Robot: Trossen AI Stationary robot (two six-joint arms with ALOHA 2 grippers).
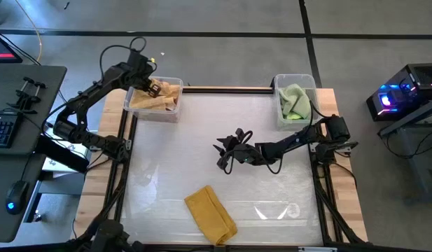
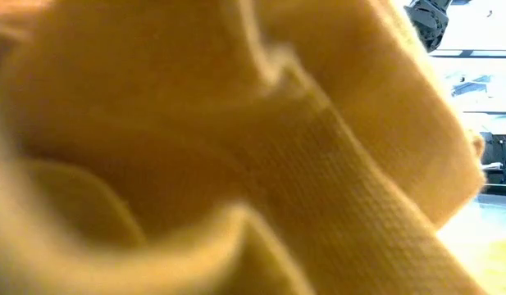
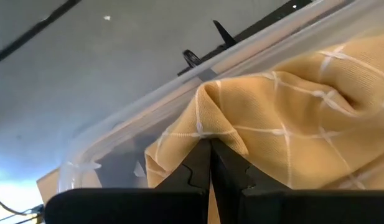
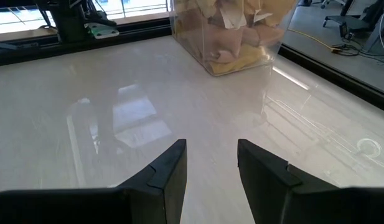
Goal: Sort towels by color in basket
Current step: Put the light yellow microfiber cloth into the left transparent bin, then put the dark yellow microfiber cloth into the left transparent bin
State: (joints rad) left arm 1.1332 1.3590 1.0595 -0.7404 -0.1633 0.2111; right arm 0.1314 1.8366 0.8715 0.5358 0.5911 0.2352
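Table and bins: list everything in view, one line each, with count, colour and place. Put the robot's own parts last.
Clear bin: one, at the table's far left corner, holding warm-coloured towels.
Checked towel: one, pale orange with white lines, in that bin, at the left gripper.
Clear bin: one, at the far right corner.
Green towel: at least one, light green, in the right bin.
Mustard towel: one, mustard yellow, loose on the table's near edge, filling the low view.
Table: one, pale glossy top with wooden edges.
Left gripper: shut, over the left bin, against the checked towel.
Right gripper: open, empty, low over the table's middle.
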